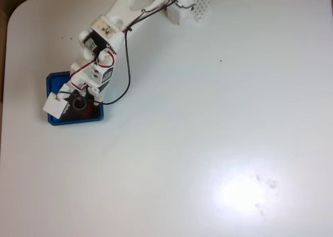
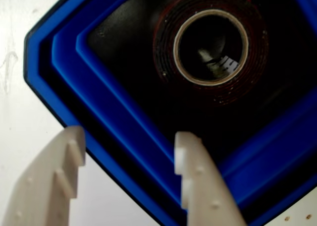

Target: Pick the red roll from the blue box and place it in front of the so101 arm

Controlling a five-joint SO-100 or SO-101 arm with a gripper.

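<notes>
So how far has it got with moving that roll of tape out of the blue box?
Done: the so101 arm has reached over the blue box. In hand: in the wrist view the gripper is open above the box's rim, holding nothing. Left: the red roll lies flat on the box's black floor, so gripping it, lifting it out and setting it on the white table all remain.

Bright overhead glare on table (image 1: 244, 193); wrist view soft, dim
</notes>
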